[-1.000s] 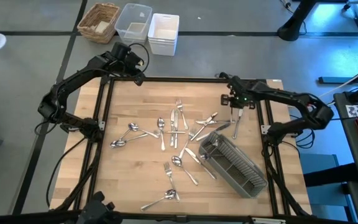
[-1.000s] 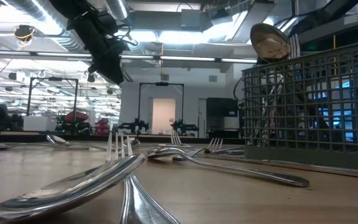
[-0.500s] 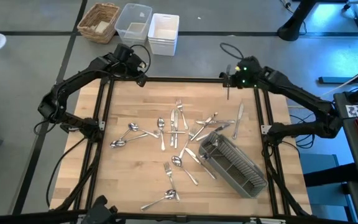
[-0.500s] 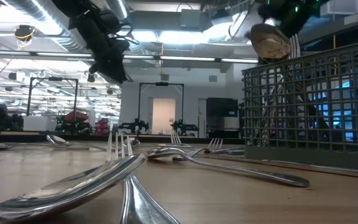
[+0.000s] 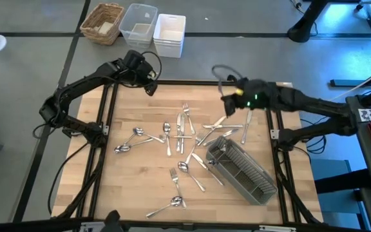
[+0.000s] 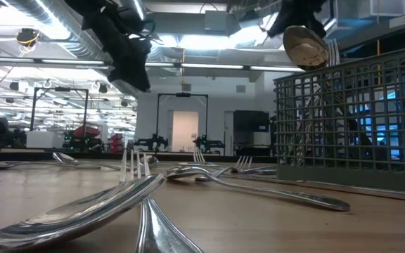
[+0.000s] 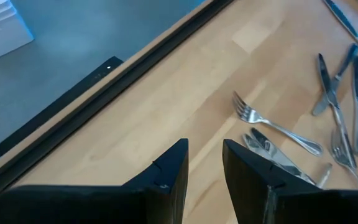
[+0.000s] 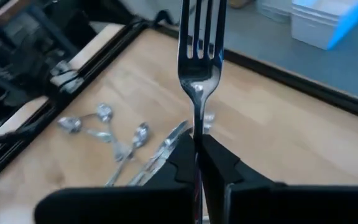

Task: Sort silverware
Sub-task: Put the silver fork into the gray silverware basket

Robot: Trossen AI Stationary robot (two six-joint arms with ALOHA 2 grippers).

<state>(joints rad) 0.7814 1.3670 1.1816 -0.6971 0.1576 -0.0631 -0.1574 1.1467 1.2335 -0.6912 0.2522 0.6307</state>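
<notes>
The silverware lies scattered over the middle of the wooden table: forks, spoons and knives flat on the boards. My right gripper hangs high over the table's far right part, shut on a fork whose tines point away from the fingers. My left gripper hovers open over the far left corner with nothing between its fingers. A grey slatted caddy lies at the near right, and a spoon sticks up out of it. My right gripper pinches the fork's handle between its two fingers, a little below the neck. The fingers lie along the handle, and the tines stick out beyond the fingertips. The fork is lifted clear of the table.
Beyond the table's far edge stand a wicker basket, a clear tub and a white tub. A knife lies near the right rail. Black frame rails run along the table's edges.
My right gripper has risen from low over the table's right side with the fork, swung first toward the far edge and then toward the table's left, rolling as it went. My left gripper has drifted a little along the far edge toward the table's middle, still open.
</notes>
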